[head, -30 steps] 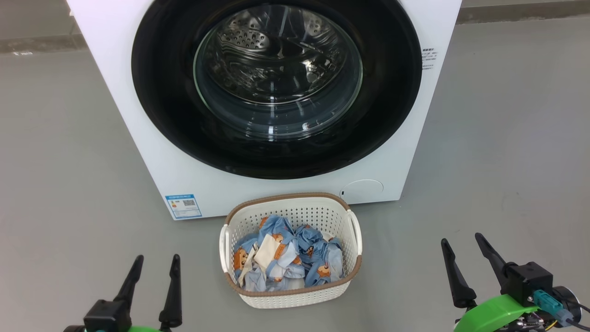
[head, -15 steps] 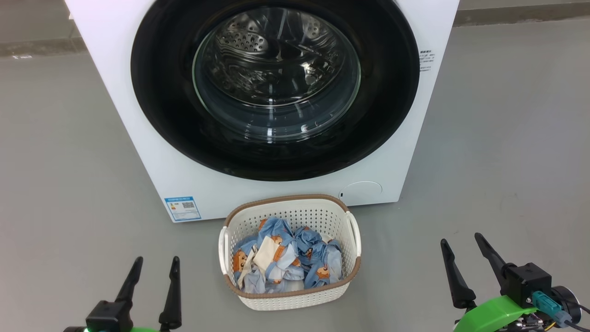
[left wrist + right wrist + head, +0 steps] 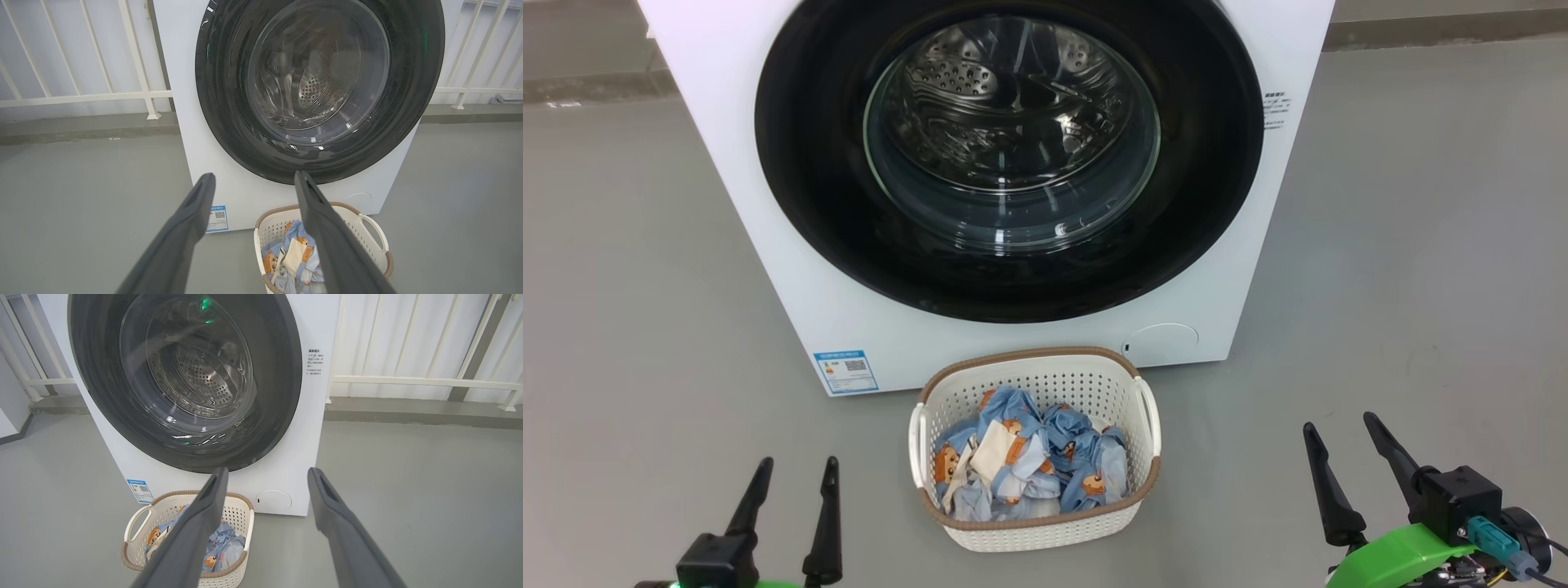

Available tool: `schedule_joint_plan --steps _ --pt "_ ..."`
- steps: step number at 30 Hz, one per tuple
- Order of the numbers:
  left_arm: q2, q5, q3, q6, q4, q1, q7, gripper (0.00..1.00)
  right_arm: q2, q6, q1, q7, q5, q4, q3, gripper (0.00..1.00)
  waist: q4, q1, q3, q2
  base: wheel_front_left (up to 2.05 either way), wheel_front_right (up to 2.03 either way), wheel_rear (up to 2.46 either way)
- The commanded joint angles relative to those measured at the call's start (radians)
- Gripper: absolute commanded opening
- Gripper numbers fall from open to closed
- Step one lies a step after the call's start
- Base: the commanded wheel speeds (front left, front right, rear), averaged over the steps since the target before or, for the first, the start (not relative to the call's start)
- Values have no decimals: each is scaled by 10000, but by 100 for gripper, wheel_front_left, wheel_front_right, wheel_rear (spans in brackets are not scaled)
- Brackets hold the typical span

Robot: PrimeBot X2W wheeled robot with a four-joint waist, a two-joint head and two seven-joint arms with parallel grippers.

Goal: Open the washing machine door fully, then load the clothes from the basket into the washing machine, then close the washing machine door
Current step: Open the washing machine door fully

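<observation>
The white washing machine (image 3: 768, 245) stands ahead of me, its round black-ringed washing machine door (image 3: 817, 204) shut flat against the front. Through the glass the steel drum shows. On the floor before it sits the cream basket (image 3: 1033, 535) with a brown rim, holding the clothes (image 3: 1029, 469), light blue with orange bears. My left gripper (image 3: 796, 469) is open at the lower left of the head view, empty, left of the basket. Open and empty too, my right gripper (image 3: 1339, 429) stands well to the basket's right. The basket (image 3: 367, 228) and door (image 3: 416, 102) appear beyond my left fingers (image 3: 192, 212).
Grey floor surrounds the machine. White railings (image 3: 81, 96) and a low kerb run behind it on both sides, with more railing (image 3: 408, 379) to the right. A blue energy sticker (image 3: 845, 371) and a round filter cap (image 3: 1164, 339) mark the machine's lower front.
The whole head view has slid slightly downward, so the camera has moved a little. Both grippers stay open and in place.
</observation>
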Motion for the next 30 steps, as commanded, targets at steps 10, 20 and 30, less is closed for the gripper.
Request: schedule_joint_plan --steps 10,20,30 --pt "166 88 292 151 -150 -511 -122 100 -49 16 -198 -104 160 -223 293 100 -25 -1 16 0 86 86 -173" --pt "173 78 268 165 -158 -530 -122 100 -49 16 -216 -79 197 -283 262 100 -89 -1 56 0 123 123 -246" --pt "172 56 249 132 -271 -522 -122 100 -49 16 -232 -105 214 -258 213 100 -77 -1 57 0 81 81 -162"
